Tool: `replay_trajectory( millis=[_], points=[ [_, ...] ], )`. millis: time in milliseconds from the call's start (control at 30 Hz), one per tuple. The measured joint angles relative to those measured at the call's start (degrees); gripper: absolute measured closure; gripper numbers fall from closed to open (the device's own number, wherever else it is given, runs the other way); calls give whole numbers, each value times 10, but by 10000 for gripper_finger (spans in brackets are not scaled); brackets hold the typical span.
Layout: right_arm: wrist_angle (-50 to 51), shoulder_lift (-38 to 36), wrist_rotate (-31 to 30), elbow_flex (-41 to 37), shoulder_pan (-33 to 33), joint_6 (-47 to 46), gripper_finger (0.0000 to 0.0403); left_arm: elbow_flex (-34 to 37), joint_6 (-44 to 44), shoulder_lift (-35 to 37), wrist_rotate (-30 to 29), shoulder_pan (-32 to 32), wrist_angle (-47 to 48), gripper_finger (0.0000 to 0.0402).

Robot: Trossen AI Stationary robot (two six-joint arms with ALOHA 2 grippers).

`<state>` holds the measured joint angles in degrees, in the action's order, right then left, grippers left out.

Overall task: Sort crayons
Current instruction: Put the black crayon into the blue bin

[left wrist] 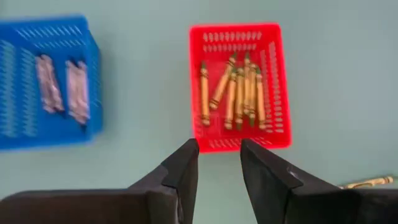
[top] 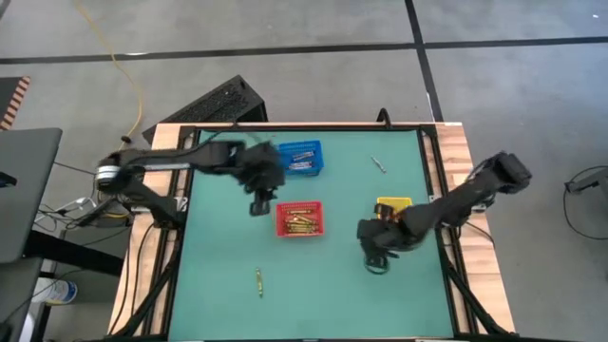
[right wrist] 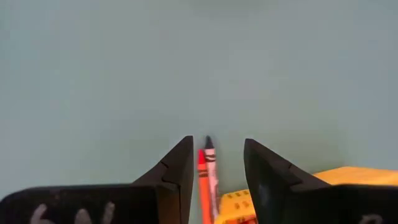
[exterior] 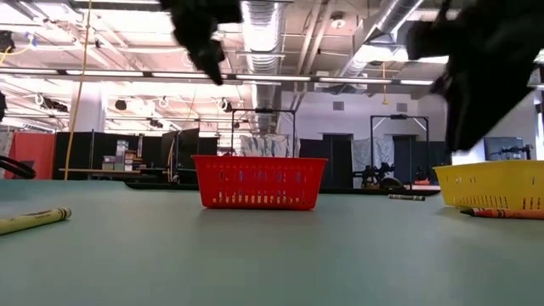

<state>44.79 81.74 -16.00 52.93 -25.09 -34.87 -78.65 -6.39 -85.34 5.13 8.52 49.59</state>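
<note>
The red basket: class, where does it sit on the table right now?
In the high view, the red basket sits near the table's middle, just below the blue basket, with the yellow basket off to its right.

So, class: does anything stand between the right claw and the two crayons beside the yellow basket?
Nothing visible does. The right claw is open over the two crayons, with bare mat around them beside the yellow basket.
</note>
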Motion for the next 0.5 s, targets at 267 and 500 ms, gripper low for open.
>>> replay_trajectory(
  millis=[267, 500],
  points=[
    [6, 93, 85, 0, 96, 83, 268, 295, 110, 186, 0, -121, -298, 294],
    [4, 111, 134, 0, 107, 105, 268, 426, 148, 222, -71, -215, -423, 294]
  ],
)
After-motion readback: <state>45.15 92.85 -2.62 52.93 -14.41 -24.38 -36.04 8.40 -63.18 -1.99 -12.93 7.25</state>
